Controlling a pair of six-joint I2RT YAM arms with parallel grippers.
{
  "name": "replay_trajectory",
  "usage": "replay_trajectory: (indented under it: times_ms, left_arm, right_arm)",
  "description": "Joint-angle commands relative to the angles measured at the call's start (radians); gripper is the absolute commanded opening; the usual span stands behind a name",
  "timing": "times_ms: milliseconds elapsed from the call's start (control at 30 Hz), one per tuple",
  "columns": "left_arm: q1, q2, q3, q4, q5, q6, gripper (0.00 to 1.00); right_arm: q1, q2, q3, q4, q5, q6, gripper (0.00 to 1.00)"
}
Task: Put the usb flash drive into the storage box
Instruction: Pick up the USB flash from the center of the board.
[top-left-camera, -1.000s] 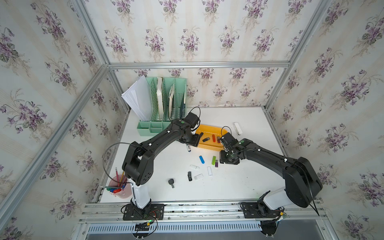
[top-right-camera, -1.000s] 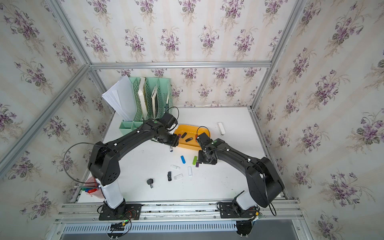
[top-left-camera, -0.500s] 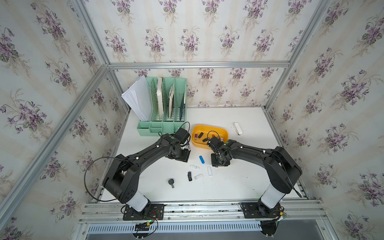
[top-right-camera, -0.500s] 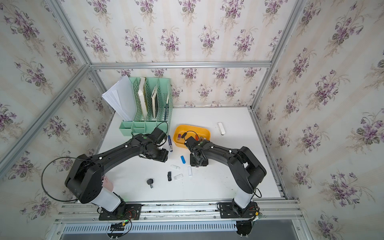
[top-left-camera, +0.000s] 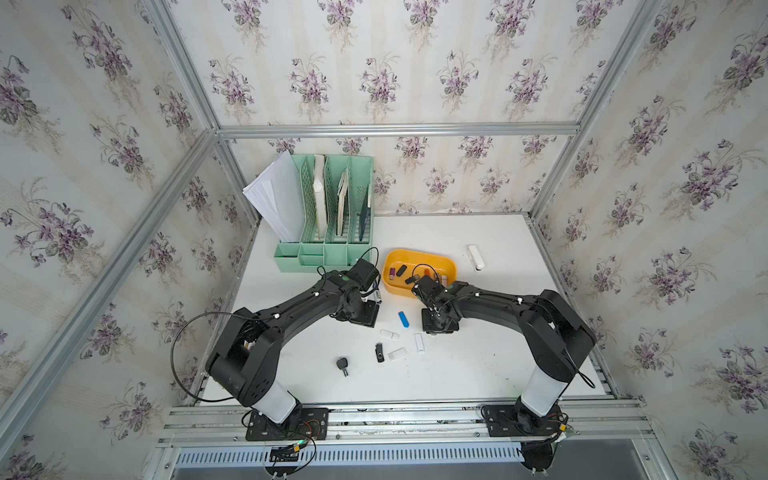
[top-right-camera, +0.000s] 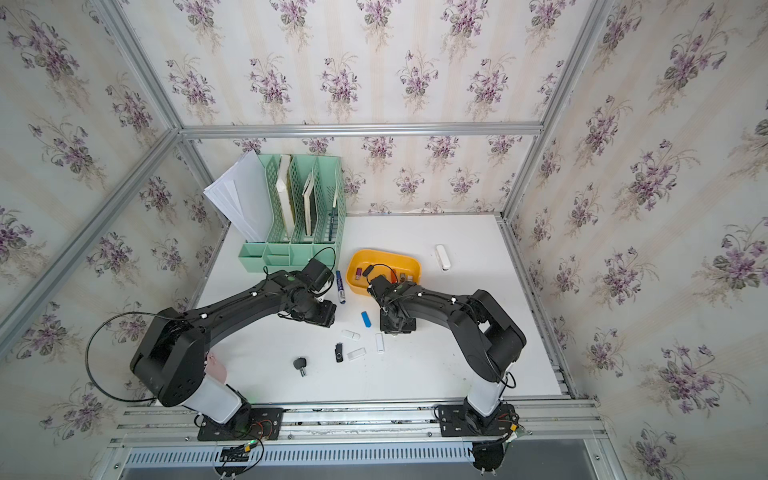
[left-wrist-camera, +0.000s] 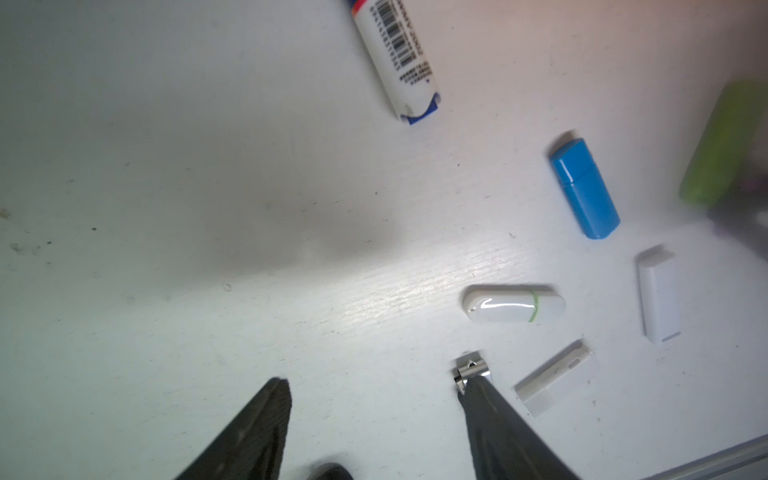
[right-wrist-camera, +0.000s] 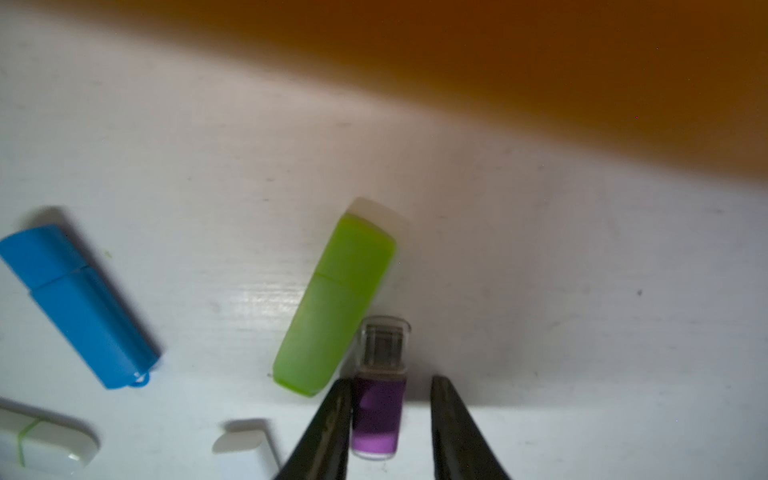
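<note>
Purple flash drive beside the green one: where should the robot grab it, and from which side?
Probably pinch the purple flash drive across its body, from above: it lies flat with straight long sides. The green drive crowds one side, so that finger needs care.

- storage box (top-left-camera: 392, 286): plain yellow-orange.
- file organizer (top-left-camera: 328, 259): mint green, lattice-cut dividers.
- wallpaper (top-left-camera: 374, 79): pale cream stripes, purple flower sprigs with grey-green leaves.
- table (top-left-camera: 457, 374): white.
- blue flash drive (left-wrist-camera: 584, 189): bright blue all over.
- green flash drive (right-wrist-camera: 336, 299): lime green, pale end.
- purple flash drive (right-wrist-camera: 380, 411): translucent purple, clear cap.
- white flash drive (left-wrist-camera: 513, 305): glossy white, thin green ring.
- marker (left-wrist-camera: 399, 58): white, black barcode, blue end.
- arms (top-left-camera: 299, 307): black.
</note>
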Motion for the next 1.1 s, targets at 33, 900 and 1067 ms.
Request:
replay_trajectory:
  times_ms: [33,900,1067]
  left_arm:
    - [-0.007,0.016,-0.005,0.002,0.009,-0.010,0.71]
    - [-0.138,0.144,0.058,0.003,0.082,0.133,0.70]
    - [-0.170,0.153,0.048,0.013,0.065,0.143,0.70]
  right_arm:
    - [0.000,0.006,-0.008,-0.011,-0.006,-0.004,0.31]
    - [-0.023,-0.137,-0.078,-0.039,0.000,0.023,0.15]
    - [-0.050,-0.183,-0.095,-0.047,0.005,0.023,0.14]
